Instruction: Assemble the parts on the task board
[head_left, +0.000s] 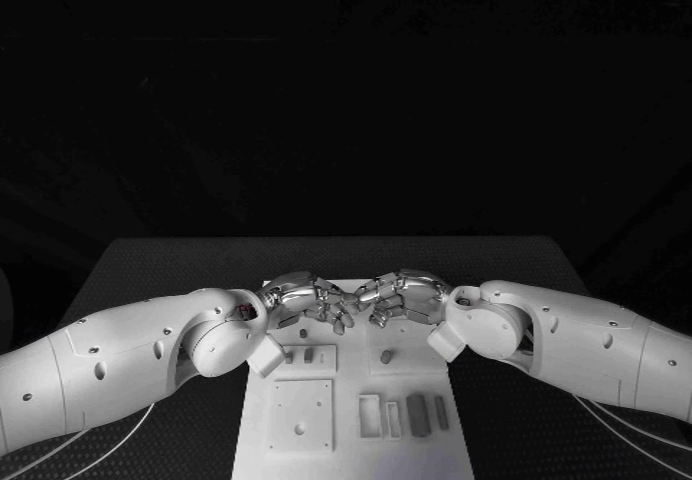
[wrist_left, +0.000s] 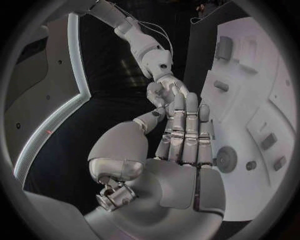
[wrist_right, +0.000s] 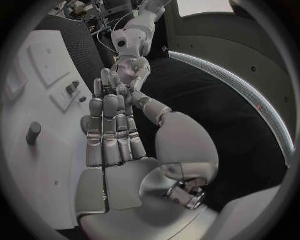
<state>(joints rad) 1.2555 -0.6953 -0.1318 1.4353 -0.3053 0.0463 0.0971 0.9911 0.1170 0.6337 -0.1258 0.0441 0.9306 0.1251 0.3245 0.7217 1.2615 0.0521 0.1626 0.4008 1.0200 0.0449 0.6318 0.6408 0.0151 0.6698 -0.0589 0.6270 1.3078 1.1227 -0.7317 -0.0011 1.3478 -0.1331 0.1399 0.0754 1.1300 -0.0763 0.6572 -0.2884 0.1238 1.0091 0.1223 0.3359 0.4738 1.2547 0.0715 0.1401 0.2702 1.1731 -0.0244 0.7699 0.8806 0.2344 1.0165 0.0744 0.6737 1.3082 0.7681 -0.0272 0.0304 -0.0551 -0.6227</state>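
Hands first: my left hand (head_left: 307, 298) and my right hand (head_left: 402, 296) meet knuckle to knuckle over the far edge of the task board (head_left: 351, 440), fingertips nearly touching each other. In the left wrist view my fingers (wrist_left: 185, 131) lie straight and side by side, nothing between them; the right wrist view shows the same of my right fingers (wrist_right: 111, 131), flat and together, holding nothing.

The parts are all on the task board. A small dark peg (head_left: 388, 355) stands near the far right area of the board, just on my side of the right hand (I see it upright in the right wrist view too (wrist_right: 33, 133)). Toward the near edge lie slim rectangular bars (head_left: 417, 415) next to pale recessed slots (head_left: 371, 415), and a square plate (head_left: 300, 413) sits toward the near left corner.

I judge these pieces to be rigid moulded plastic, light, and smooth enough to slide out from between metal fingertips. The peg I would pinch across its sides, near its top, thumb against a finger. The bars lie flat, so I would take one across its long edges, or tip it up at one end first. Nothing here looks fragile, though a light part could skate across the board if nudged.
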